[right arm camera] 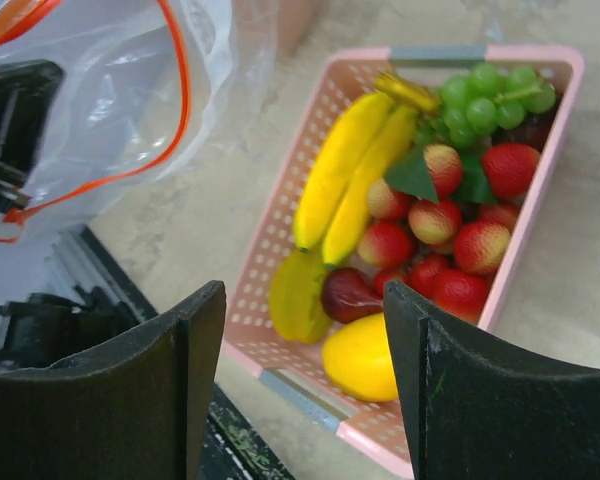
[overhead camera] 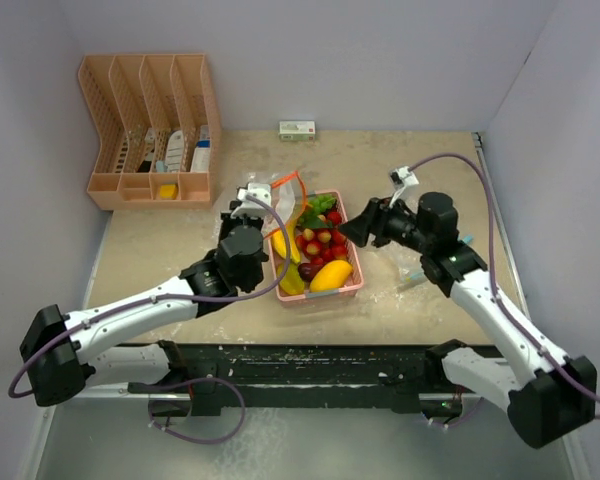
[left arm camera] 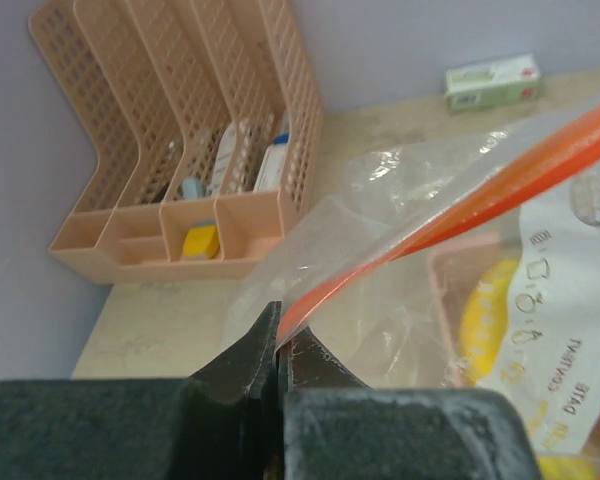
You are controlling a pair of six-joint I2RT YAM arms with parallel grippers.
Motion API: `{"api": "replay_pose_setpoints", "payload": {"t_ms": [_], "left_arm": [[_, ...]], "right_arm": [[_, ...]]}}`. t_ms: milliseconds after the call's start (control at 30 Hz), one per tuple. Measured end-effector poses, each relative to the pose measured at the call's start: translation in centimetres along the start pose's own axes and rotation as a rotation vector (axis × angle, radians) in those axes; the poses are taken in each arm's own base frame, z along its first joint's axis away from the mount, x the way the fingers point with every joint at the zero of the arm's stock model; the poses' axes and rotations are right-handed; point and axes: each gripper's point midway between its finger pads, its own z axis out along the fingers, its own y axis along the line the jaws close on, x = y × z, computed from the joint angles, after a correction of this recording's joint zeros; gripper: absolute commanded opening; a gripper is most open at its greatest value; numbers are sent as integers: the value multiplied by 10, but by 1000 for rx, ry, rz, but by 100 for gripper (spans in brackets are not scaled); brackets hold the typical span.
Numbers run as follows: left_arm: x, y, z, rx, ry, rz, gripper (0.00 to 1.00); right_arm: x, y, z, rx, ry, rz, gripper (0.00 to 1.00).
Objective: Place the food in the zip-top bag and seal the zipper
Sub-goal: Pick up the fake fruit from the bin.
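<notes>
Left jaws tight on zip-top bag (left arm camera: 400, 300); right jaws apart, angled down toward food (right arm camera: 420, 230) in basket (right arm camera: 270, 240)

Pink basket (overhead camera: 358, 268) seen centre-frame, filled with food (overhead camera: 318, 256): bananas (overhead camera: 279, 244) along the left side, mango (overhead camera: 331, 275) at the near end, strawberries (overhead camera: 326, 238) in the middle, green pieces (overhead camera: 321, 205) at the far end. Zip-top bag (overhead camera: 290, 195) is held upright at the basket's far-left corner, orange zipper visible, at the tip of the left gripper (overhead camera: 265, 205). Right gripper (overhead camera: 348, 232) is positioned at the basket's right rim; jaw state not resolved from above. Peach organizer rack (overhead camera: 150, 130) is located far left, small box (overhead camera: 297, 129) at the back wall.
</notes>
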Motion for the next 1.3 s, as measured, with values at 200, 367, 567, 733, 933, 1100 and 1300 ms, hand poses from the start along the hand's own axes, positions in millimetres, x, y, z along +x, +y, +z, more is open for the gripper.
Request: {"api": "replay_pose_setpoints", "payload": {"t_ms": [200,367,567,733,933,1100,1300], "left_arm": [[58,2,15,-56,123,29,0],[81,-9,17,-41,160,32,0],[98,-10,15,-27,170,29,0],[95,-1,14,-39,153,-10,0],[89,1,15,-46,136,-47,0],[88,1,15,-44,131,-54,0],[87,2,15,-40,121,-62,0]], "right_arm": [[34,-21,48,145,133,0,70],[38,-42,82,271,161,-18,72],[35,-84,114,445,162,-21,73],[41,-102,138,494,192,-20,71],[74,-120,151,539,272,-15,71],[93,-118,154,566,313,-25,67],[111,-120,172,583,348,-44,19]]}}
